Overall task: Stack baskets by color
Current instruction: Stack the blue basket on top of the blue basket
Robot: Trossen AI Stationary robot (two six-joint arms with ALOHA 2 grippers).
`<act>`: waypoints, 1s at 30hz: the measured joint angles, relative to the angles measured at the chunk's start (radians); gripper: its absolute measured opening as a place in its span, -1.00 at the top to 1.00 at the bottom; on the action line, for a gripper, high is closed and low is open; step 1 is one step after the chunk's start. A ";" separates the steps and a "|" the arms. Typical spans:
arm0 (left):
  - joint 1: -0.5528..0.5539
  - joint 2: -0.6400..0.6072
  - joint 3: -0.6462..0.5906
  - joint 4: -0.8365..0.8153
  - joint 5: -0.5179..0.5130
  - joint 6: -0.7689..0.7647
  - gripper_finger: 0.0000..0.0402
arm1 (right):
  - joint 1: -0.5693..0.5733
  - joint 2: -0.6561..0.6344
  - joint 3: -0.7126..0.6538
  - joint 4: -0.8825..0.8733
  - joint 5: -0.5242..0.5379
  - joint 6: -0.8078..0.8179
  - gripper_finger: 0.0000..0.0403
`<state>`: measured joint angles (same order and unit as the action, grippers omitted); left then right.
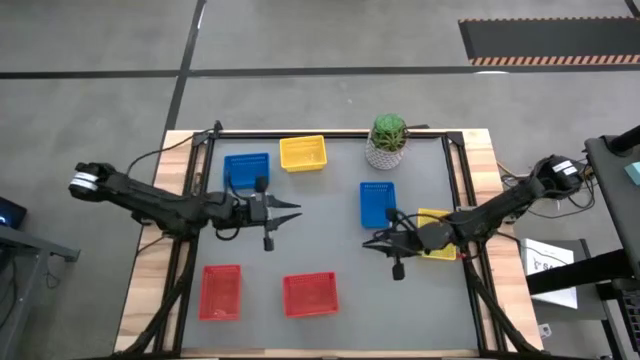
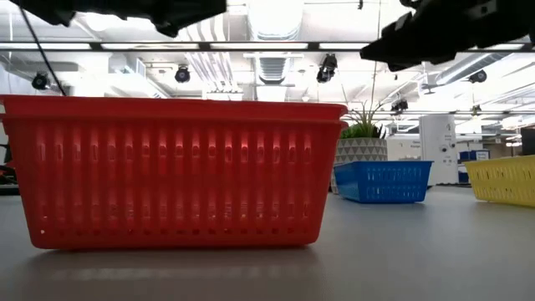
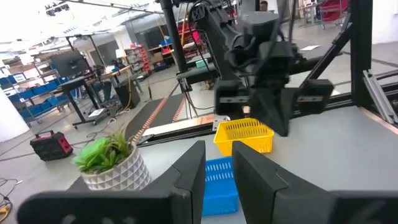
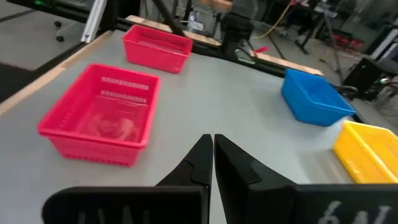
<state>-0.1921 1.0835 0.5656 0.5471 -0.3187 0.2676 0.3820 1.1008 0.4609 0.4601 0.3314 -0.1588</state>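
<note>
Six baskets stand on their bottoms on the grey table: blue (image 1: 246, 170) and yellow (image 1: 303, 153) at the far left, blue (image 1: 378, 203) in the middle, yellow (image 1: 437, 233) partly under the right arm, and two red ones (image 1: 221, 291) (image 1: 310, 294) near the front. My left gripper (image 1: 290, 215) hovers level over the bare middle, pointing right, slightly open with nothing between its fingers (image 3: 189, 177). My right gripper (image 1: 370, 243) points left toward it, shut and empty (image 4: 212, 140), above the table beside the middle blue basket.
A green plant in a white pot (image 1: 388, 140) stands at the far edge right of the far yellow basket, behind the middle blue one. Black frame rails (image 1: 455, 160) run along the table's sides. Bare table lies between the two grippers and the red baskets.
</note>
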 joint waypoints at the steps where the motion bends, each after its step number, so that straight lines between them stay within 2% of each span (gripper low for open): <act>1: 0.000 0.027 0.009 0.018 0.000 0.000 0.68 | -0.012 -0.020 -0.015 0.002 -0.007 -0.014 0.96; 7: 0.000 0.169 0.105 0.047 0.001 0.000 0.68 | -0.150 -0.124 -0.079 0.025 -0.184 -0.097 0.96; 14: -0.001 0.245 0.208 -0.025 0.001 -0.009 0.68 | -0.299 -0.287 -0.168 0.020 -0.383 -0.117 0.96; 22: 0.001 0.297 0.314 -0.211 0.003 -0.061 0.68 | -0.319 -0.490 -0.250 0.014 -0.397 -0.113 0.96; 30: 0.008 0.409 0.449 -0.434 0.002 -0.191 0.68 | -0.319 -0.574 -0.239 -0.063 -0.384 -0.110 0.96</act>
<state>-0.1844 1.4928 1.0143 0.1129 -0.3164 0.0766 0.0628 0.5273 0.2222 0.3970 -0.0526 -0.2686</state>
